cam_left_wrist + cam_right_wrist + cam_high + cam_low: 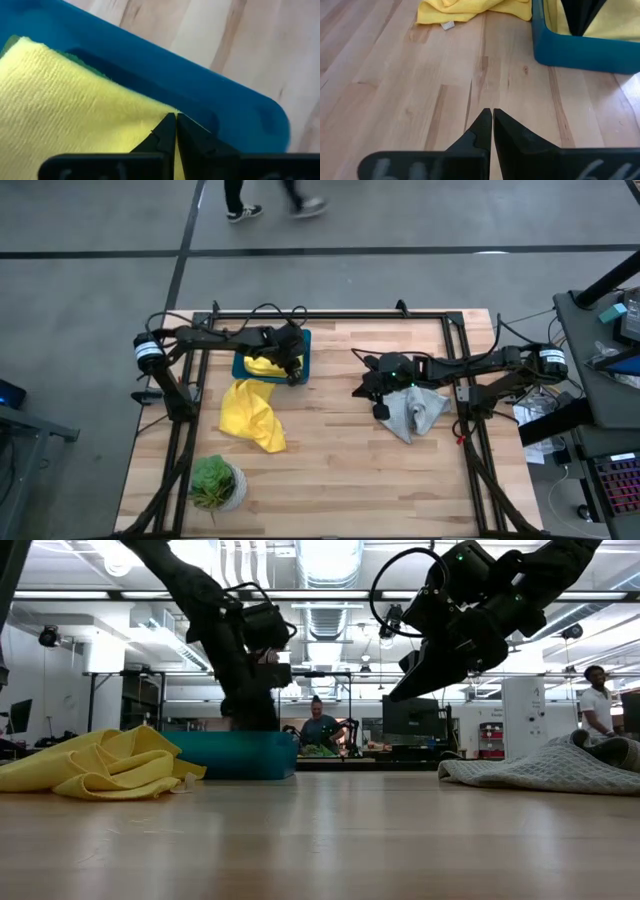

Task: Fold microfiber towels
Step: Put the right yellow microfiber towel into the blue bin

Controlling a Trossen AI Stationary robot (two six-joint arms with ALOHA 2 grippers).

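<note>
A folded yellow towel [75, 115] lies in the teal tray [300, 340] at the far left, with a lime green edge [75, 56] showing under it. My left gripper [175, 116] is shut, pointing down at this towel's edge. A second yellow towel [250, 412] lies crumpled on the table in front of the tray. A pale grey towel [415, 410] lies crumpled at the right. My right gripper [492, 111] is shut and empty, raised above bare wood just left of the grey towel [560, 765]. My left gripper's shut fingertips stand at the edge of the yellow towel [150, 112] in the tray, coming from above. I cannot tell whether they touch it.
A small potted plant [215, 483] stands at the near left. Bare wood lies between the two crumpled towels and along the near edge. Black frame rails run along the table's left, far and right sides. People show in the room beyond the table.
</note>
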